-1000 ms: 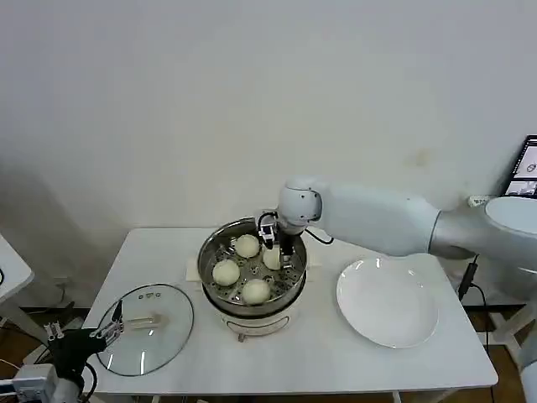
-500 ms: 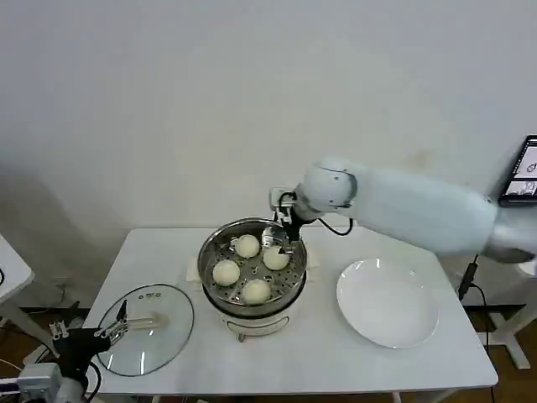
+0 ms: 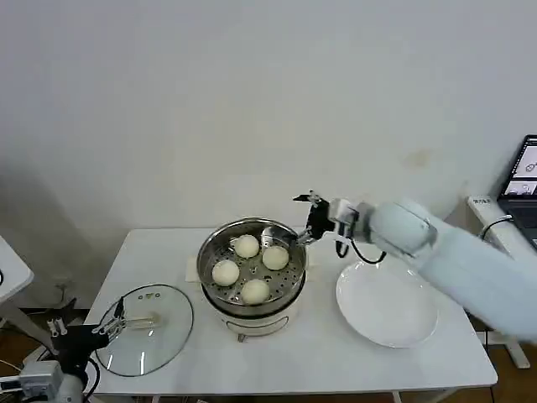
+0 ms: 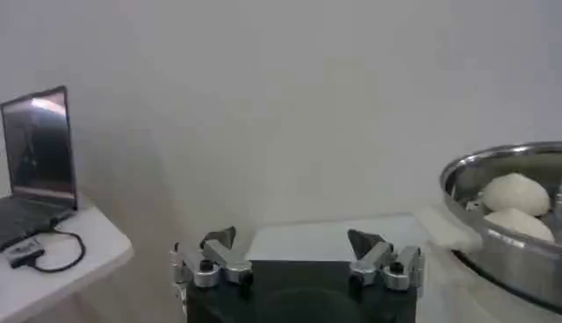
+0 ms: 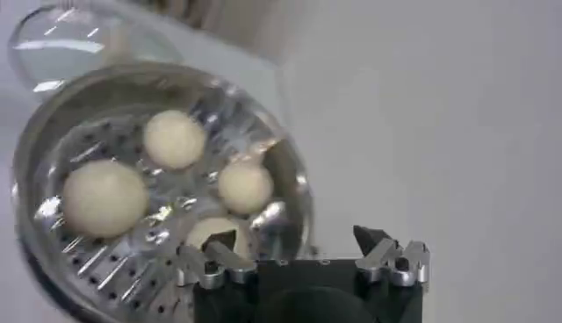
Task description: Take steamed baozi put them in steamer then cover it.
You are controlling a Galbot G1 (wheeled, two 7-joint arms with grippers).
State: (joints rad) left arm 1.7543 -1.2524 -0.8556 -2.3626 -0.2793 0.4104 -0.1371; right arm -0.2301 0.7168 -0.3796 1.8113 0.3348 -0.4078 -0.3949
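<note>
1. The steamer (image 3: 252,273) is a round shiny steel pot on a white base, standing on the white table (image 3: 319,357). 4 smooth cream-white steamed baozi (image 3: 254,290) lie on its perforated floor.
2. The right gripper (image 3: 312,220) hangs above the steamer's right rim, fingers spread and empty, its arm stretched in from the right.
3. The left gripper (image 3: 113,323) waits left of the steamer, by the glass lid (image 3: 145,328), fingers spread.
4. The left wrist view shows a laptop (image 4: 37,158) on a side table.
</note>
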